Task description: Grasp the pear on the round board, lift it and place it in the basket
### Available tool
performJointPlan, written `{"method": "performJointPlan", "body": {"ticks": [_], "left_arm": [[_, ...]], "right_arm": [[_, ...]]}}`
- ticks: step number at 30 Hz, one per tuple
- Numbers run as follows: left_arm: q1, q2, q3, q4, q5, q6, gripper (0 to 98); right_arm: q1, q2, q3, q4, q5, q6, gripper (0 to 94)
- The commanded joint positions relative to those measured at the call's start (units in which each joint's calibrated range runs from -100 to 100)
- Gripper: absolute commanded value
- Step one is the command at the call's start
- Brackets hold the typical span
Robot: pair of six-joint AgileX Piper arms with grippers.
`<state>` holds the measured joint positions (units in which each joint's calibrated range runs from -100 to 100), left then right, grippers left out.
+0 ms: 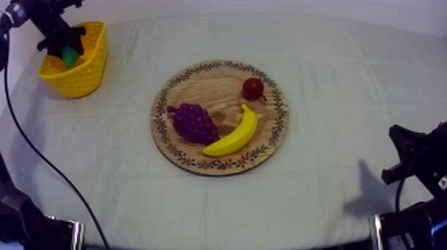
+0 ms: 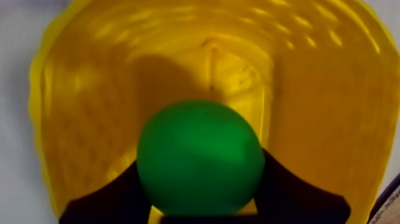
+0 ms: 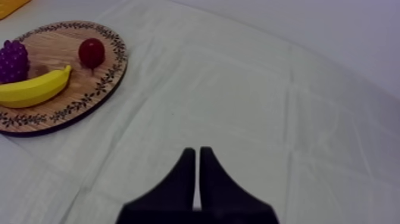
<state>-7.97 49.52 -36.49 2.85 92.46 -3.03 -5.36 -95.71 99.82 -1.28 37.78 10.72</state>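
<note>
Gripping the pear (image 2: 199,155) at the mouth of the yellow basket (image 1: 86,70) in the surface's (image 1: 332,133) far-left corner, the left hand (image 2: 201,179) — its wrist view shows 2 fingers (image 2: 297,199) clamping the fruit; right hand (image 3: 197,156) closed, empty.

Nothing readable can be made out here, tbh: no words, brands or numbers. The only marking seen is the leafy pattern round the wooden board (image 1: 213,88), and no letters are found in it.

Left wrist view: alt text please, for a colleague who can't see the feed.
The green pear is clamped between the two black fingers of the left gripper, held over the mouth of the yellow basket. The basket's inner wall lies behind the pear, with grey-white cloth beside its rim.
</note>
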Motion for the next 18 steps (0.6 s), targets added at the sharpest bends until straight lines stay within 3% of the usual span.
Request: {"method": "performJointPlan", "body": {"ticks": [1,7,14,18], "left_arm": [[0.0,0.2,0.1,0.03,-0.4,0.3,44.4],[0.1,0.2,1.6,0.16,-1.8,1.7,60.0],[0.6,-1.1,4.2,-1.72,-3.2,4.7,76.6],[0.8,-2.5,6.2,-2.47,-4.9,4.7,90.2]], "right_arm": [[0.0,0.0,0.0,0.0,0.0,0.0,0.4],[0.0,0.0,0.0,0.0,0.0,0.0,0.4],[0.0,0.0,0.0,0.0,0.0,0.0,0.4],[0.0,0.0,0.0,0.0,0.0,0.0,0.4]]}}
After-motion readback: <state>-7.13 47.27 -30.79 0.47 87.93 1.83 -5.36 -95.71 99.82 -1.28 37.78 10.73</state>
